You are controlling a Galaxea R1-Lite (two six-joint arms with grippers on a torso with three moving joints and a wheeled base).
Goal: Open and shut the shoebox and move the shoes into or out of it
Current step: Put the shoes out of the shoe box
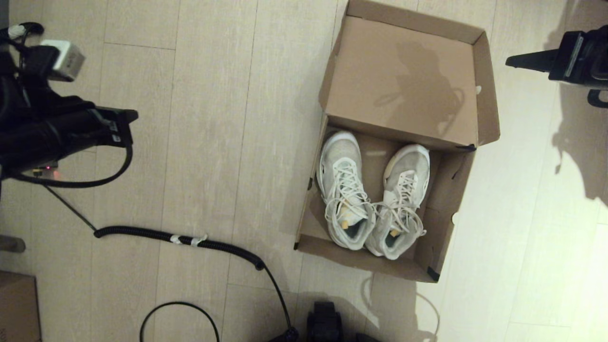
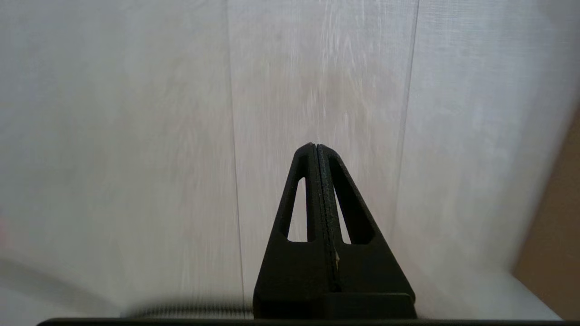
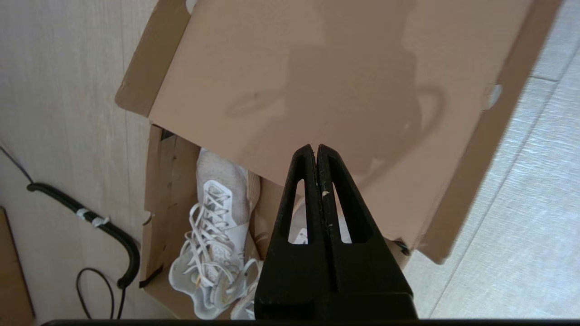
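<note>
Head view shows the shoebox (image 1: 451,247) on the wooden floor (image 1: 213,142), right of centre, with its hinged lid (image 1: 403,80) folded back and open. The 2 shoes (image 1: 370,199) lie inside it side by side, heels toward the robot, their loose laces touching in the middle.

I judge the shoes to be light and soft: the mesh upper will give under pressure, and the laces can catch on a finger or drag the other shoe along. The firm heel collar or the thick sole edge looks like the best place to take hold. The cardboard lid is thin and stiff enough to push, but it may bend if it is pinched at a corner; the free front edge is the better place.

The left tool (image 2: 316,146) is fully closed, holds nothing, and is over bare floor well apart from the box. The right tool (image 3: 316,146) is also fully closed and empty; in the right wrist view it points at the inner face of the lid, and in the head view it stands off to the right of the box, touching nothing.
</note>
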